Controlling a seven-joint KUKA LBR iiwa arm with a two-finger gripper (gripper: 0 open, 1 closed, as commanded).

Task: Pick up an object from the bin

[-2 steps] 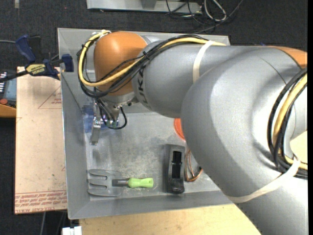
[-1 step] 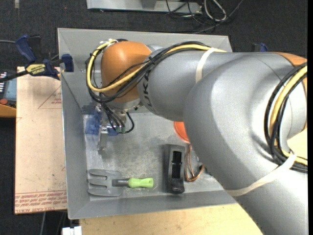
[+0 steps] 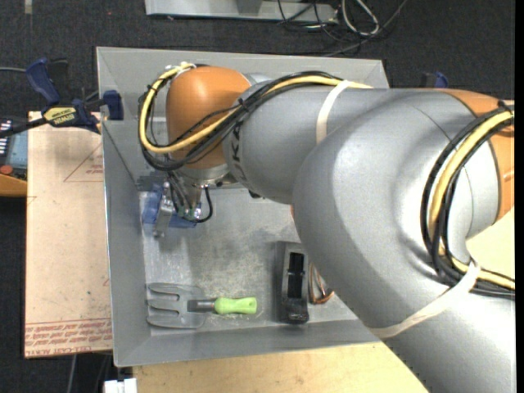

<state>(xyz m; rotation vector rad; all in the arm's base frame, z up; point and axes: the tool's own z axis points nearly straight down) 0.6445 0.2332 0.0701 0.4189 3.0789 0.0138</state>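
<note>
- The grey arm (image 3: 393, 211) is nearest the camera. It sweeps in from the right and covers much of the bin (image 3: 237, 252). Its orange wrist cover (image 3: 205, 105) sits directly above the claw.
- The claw (image 3: 182, 203) hangs low over the bin floor, close to the left wall. The wrist hides its tips, so I cannot tell whether it is spread or pressed together.
- A small blue thing (image 3: 154, 211) of irregular shape lies just to the claw's left, against it or very nearly so. It is partly hidden, and I cannot tell whether it is gripped.
- The blue thing looks light, and probably plastic or soft, so it should lift easily but may twist or slip. The wall behind it leaves little room, so a hold across its narrowest part seems best.
- Below the claw, near the front wall, a small hand fork (image 3: 168, 308) lies flat with grey prongs and a green handle (image 3: 236, 305). It looks stiff, and the handle seems the surest place to grip.
- To the right of the fork, well apart from the claw, a black blocky thing (image 3: 293, 286) lies partly under the arm.
</note>
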